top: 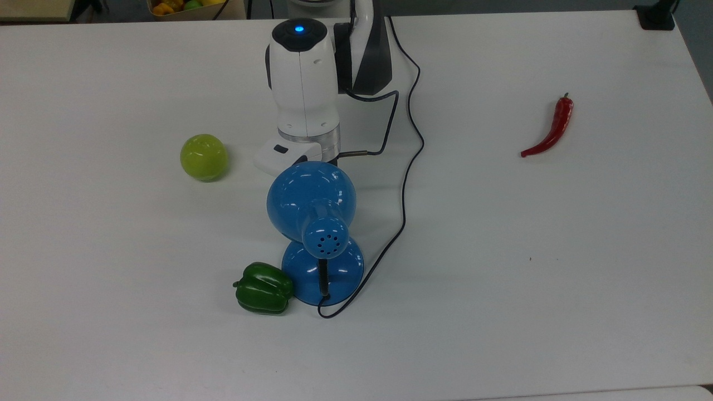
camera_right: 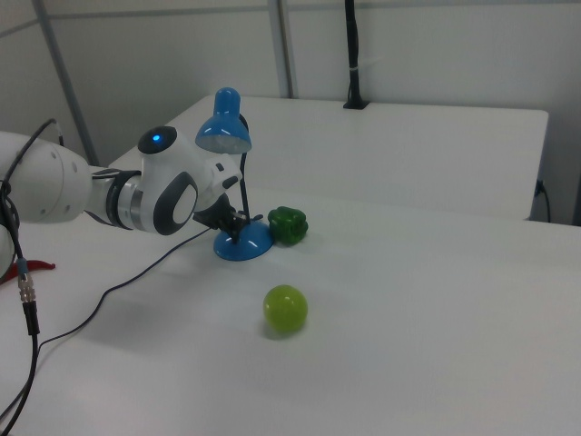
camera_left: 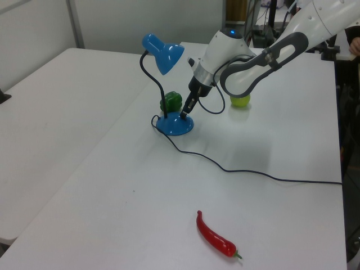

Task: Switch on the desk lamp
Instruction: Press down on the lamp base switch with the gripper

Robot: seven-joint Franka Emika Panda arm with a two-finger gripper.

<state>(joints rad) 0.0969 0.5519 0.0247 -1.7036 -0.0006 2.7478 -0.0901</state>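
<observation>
Gleaming blue desk lamp (top: 311, 203), dome shade unlit.

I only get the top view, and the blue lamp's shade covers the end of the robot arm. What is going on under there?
Observer: In the left view the gripper slants down beneath the shade, its tip right at the top of the lamp's round base.
Operator: How does the shade stay up there?
Observer: The left view shows a curved black neck that rises from the base and holds the shade well above it.
Operator: Is the green pepper in the way?
Observer: In the right view the pepper sits at the base's right and the gripper comes in from the right view's left.
</observation>
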